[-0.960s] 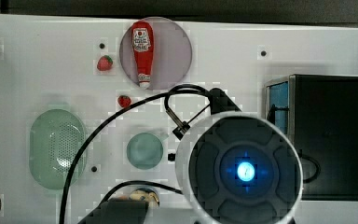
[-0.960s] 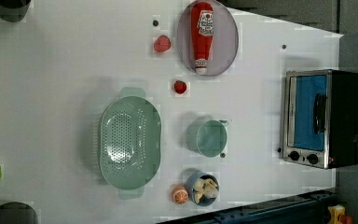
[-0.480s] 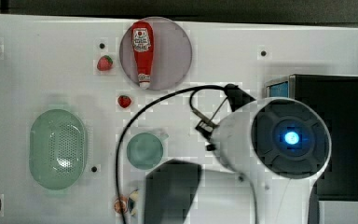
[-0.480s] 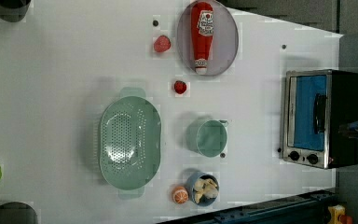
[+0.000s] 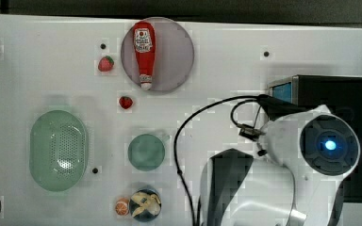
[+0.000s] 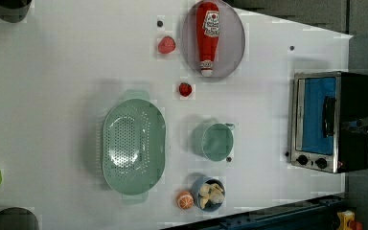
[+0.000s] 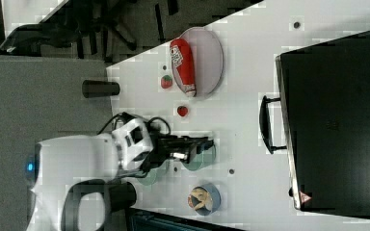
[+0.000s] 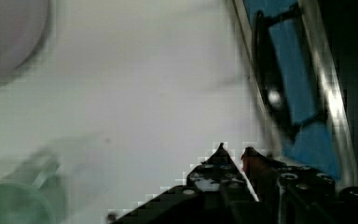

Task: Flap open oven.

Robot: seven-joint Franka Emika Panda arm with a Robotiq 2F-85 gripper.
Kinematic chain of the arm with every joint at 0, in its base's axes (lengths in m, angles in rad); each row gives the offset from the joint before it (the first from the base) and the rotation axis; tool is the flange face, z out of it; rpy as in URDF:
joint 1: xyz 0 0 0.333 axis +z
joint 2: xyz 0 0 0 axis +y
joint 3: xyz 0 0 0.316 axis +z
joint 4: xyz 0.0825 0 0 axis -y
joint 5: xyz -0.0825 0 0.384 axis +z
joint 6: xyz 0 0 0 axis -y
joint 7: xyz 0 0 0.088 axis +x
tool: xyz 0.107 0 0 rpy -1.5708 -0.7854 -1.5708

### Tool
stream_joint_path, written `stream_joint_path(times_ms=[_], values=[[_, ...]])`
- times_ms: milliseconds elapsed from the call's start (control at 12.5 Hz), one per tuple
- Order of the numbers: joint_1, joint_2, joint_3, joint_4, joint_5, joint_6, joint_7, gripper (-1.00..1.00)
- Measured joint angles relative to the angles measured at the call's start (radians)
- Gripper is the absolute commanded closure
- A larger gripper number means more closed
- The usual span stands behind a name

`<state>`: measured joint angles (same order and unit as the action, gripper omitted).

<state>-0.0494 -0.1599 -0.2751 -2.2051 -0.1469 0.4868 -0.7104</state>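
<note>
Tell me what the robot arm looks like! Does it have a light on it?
Yes! The arm is chunky, rounded and white with black sections. A round dark cap on it glows with a blue light. A black cable loops along it, and its gripper is black.

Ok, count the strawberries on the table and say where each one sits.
2. One strawberry lies just off the rim of the plate holding the ketchup bottle. The other strawberry lies between that plate and the green cup. The arm may hide more in the top view.
</note>
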Motion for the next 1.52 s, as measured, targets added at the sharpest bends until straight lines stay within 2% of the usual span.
stream_joint_path(times_ms=[240, 560, 1280, 1520], values=[[-0.006, 0.059, -0.058, -0.006, -0.004, 0.125, -0.133, 0.65], [-0.013, 0.149, -0.119, -0.02, -0.01, 0.226, -0.187, 0.65], [-0.022, 0.298, -0.132, -0.018, -0.014, 0.361, -0.265, 0.65], [-0.026, 0.304, -0.13, -0.021, -0.019, 0.378, -0.265, 0.65]])
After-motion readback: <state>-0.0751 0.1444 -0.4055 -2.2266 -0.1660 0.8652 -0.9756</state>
